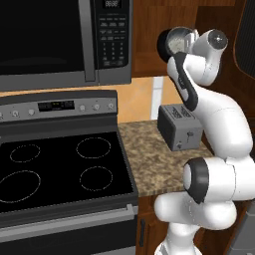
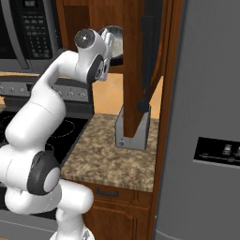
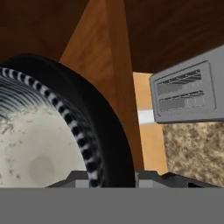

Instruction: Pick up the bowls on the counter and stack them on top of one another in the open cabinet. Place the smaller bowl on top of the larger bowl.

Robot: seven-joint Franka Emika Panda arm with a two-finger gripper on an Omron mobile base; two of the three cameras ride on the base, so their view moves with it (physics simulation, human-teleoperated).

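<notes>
Filling the near left of the hand view, the smaller bowl (image 3: 30, 144) shows its whitish speckled inside with a striped rim, nested against the larger bowl (image 3: 94, 113), whose glossy black wall curves around it toward 3 o'clock. Both sit just above the fingertips at the bottom edge, so the 2 bowls lie right at the hand, slightly to its 10 o'clock.

By size: the fridge (image 2: 206, 117) takes the right of the right base view; the microwave (image 1: 60, 40) and the black stovetop (image 1: 55, 169) take the left of the left base view. The cabinet (image 2: 136, 56) stands at 12 o'clock above the counter (image 2: 108, 154), its open door edge-on in front. On the counter a grey toaster (image 1: 179, 127) sits at about 3 o'clock from the stovetop (it appears again, seen from above, at 2 o'clock in the hand view).

From the left base view the bowls look tipped, their open side facing the camera, raised at cabinet height beside the arm's wrist at 1 o'clock. The gripper (image 3: 107, 177) reaches up there; whether its fingers are closed on a rim or apart I cannot tell, since the bowls and the arm hide them.
</notes>
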